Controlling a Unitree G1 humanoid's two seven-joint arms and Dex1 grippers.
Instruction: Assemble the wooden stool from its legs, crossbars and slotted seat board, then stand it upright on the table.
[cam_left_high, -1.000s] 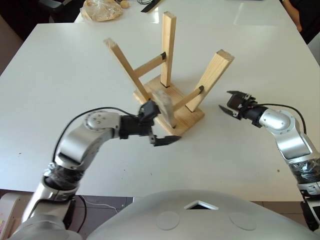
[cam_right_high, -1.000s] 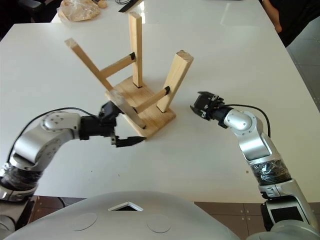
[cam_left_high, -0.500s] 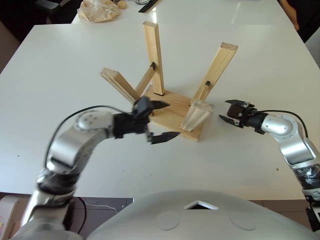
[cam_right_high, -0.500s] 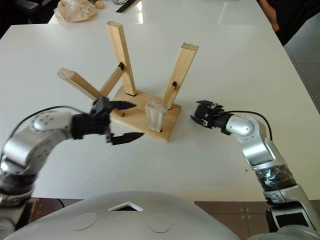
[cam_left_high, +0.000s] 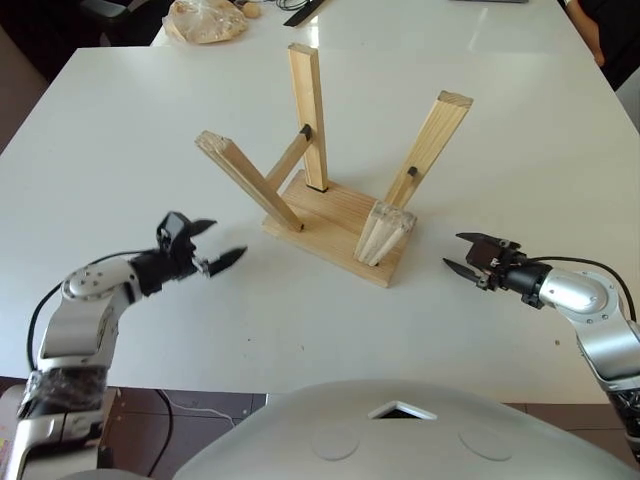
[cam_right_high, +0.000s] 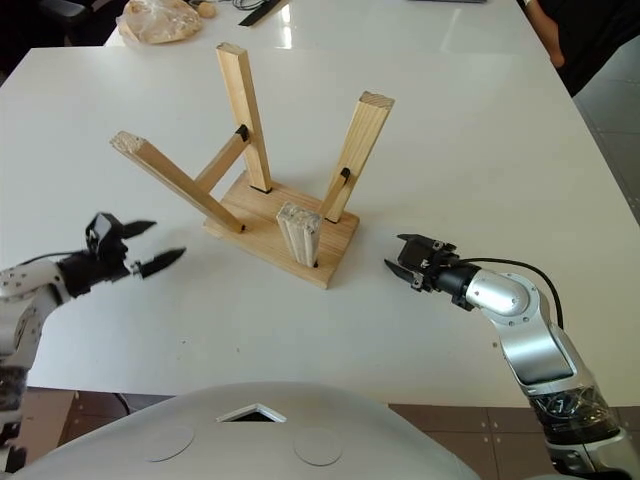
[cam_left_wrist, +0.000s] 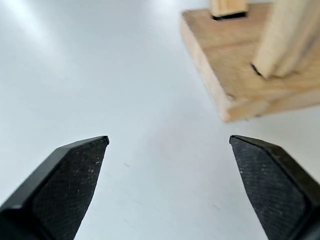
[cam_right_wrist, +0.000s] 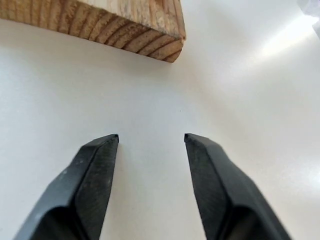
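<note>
The wooden stool (cam_left_high: 335, 200) lies upside down on the white table (cam_left_high: 500, 130), seat board (cam_left_high: 330, 225) flat on the surface, legs splayed upward and joined by dark-ended crossbars. The left leg (cam_left_high: 245, 180) leans far outward. My left gripper (cam_left_high: 210, 245) hovers open to the left of the stool, a hand's width from the board, nothing between its fingers (cam_left_wrist: 65, 175). My right gripper (cam_left_high: 463, 255) is open to the right of the board's near corner (cam_right_wrist: 172, 47), clear of it, with nothing in it.
A crumpled plastic bag (cam_left_high: 205, 20) and dark items sit at the table's far edge. A person's arm (cam_left_high: 590, 25) shows at the far right corner. Bare tabletop lies along the near edge.
The stool turned on the table and settled; my left gripper drew back left from the board and stands apart. My right gripper moved slightly nearer the front edge.
</note>
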